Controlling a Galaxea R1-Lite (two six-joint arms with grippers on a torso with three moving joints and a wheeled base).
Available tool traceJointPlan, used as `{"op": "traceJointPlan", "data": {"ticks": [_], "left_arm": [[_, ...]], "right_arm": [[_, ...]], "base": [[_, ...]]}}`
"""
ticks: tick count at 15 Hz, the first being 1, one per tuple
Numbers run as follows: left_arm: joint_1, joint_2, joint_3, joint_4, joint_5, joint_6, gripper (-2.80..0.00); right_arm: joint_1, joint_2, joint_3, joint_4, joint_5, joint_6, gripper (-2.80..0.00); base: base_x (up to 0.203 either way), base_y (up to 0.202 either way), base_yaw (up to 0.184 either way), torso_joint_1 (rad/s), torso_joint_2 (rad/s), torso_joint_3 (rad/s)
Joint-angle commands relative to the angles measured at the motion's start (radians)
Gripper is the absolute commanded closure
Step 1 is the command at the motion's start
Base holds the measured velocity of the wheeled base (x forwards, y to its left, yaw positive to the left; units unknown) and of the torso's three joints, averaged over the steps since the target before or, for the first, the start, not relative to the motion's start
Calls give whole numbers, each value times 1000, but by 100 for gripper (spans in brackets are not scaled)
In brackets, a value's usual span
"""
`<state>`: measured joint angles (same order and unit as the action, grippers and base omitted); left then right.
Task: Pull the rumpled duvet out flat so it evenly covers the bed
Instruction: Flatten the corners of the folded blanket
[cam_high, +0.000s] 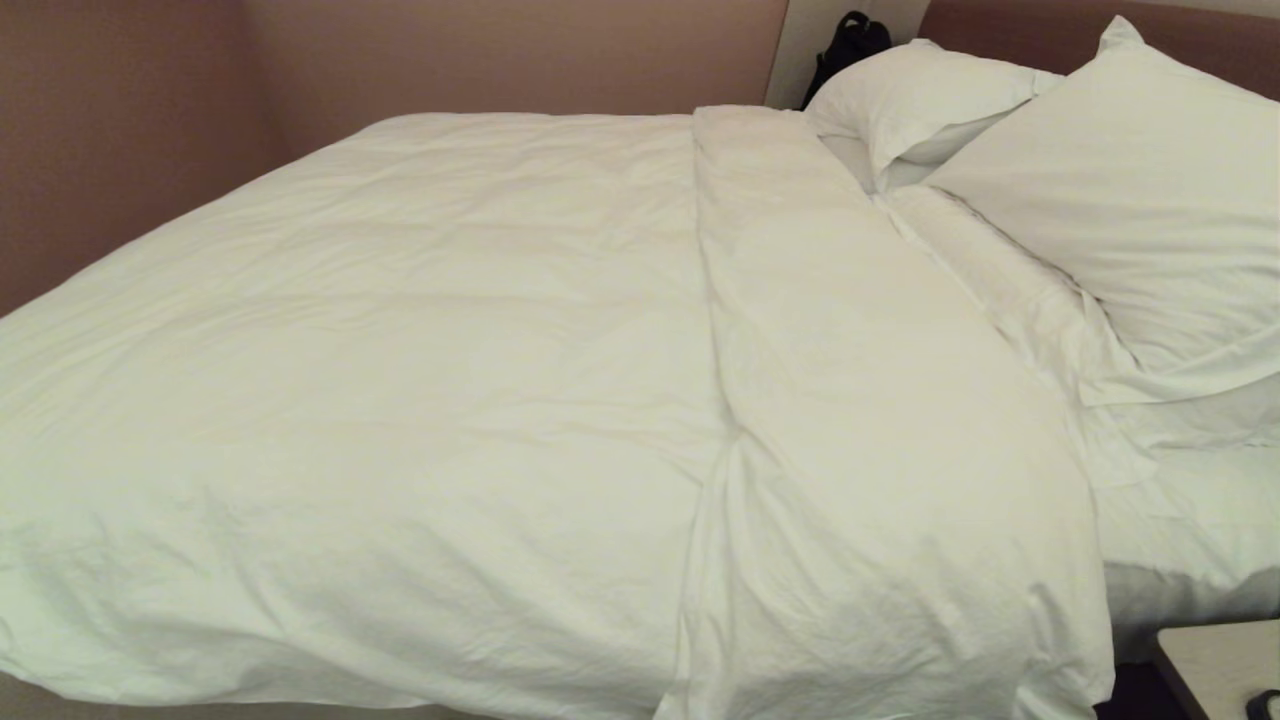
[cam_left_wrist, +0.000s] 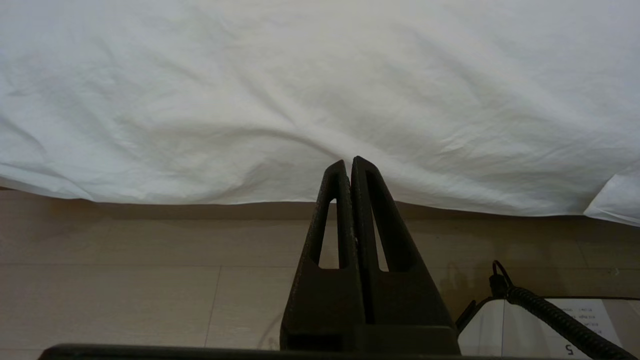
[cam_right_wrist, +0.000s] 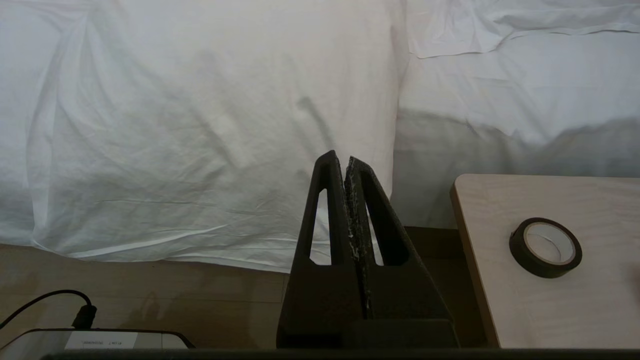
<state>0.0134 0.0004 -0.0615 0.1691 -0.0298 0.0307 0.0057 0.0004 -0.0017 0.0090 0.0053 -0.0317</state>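
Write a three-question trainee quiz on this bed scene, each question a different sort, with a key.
1. True or false: the left gripper is shut on the duvet.
2. Multiple choice: what lies on the small table near the right gripper? A) a roll of tape B) a cup C) a phone
3. Fill in: toward the pillows, the duvet's end is folded ____ over itself.

Key: 1 false, it is shut on nothing, short of the duvet's hanging edge; 2 A, the tape; 3 back.

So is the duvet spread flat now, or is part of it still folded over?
Partly folded. The duvet lies smooth across most of the bed, but a band by the pillows is doubled back.
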Motion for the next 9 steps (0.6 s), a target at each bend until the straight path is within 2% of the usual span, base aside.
{"op": "traceJointPlan", "data": {"ticks": [1, 5, 9], "left_arm": [[0, 0, 0, 1, -1, 0, 0], [0, 0, 0, 1, -1, 0, 0], [0, 0, 0, 1, -1, 0, 0]], "right_arm": [[0, 0, 0, 0, 1, -1, 0], [0, 0, 0, 0, 1, -1, 0], [0, 0, 0, 0, 1, -1, 0]], "base": [[0, 0, 0, 0, 0, 0], [3, 35, 9, 1, 1, 2], [0, 186, 1, 4, 1, 4]]}}
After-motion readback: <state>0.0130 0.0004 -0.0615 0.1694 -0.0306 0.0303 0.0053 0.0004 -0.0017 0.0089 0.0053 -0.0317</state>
